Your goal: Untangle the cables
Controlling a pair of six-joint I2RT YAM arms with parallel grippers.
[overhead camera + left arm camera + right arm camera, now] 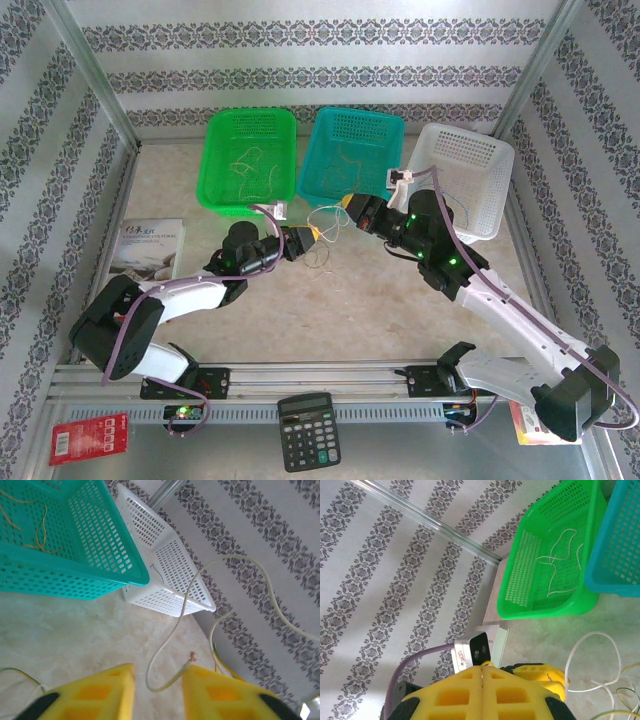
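The cables are a loose bundle of thin wires hanging between my two grippers over the table [322, 255]. My left gripper [308, 240] [158, 668] has its yellow jaws apart. A whitish cable [162, 644] loops down through the gap, and its bare copper end rests against the right finger [210, 695]. A yellow cable [219, 662] runs past that finger's outer side. My right gripper [349, 204] [482, 666] is shut, and a small loop of yellow cable sticks out of its seam. A white cable loop [595, 645] hangs in the air beyond it.
Three baskets stand along the back: green [207, 165] with pale wires in it, teal [312, 175] holding yellow wires [37, 535], and white [485, 215]. A book [147, 250] lies at the left. A calculator [308, 430] and a red pack [88, 438] sit at the front rail.
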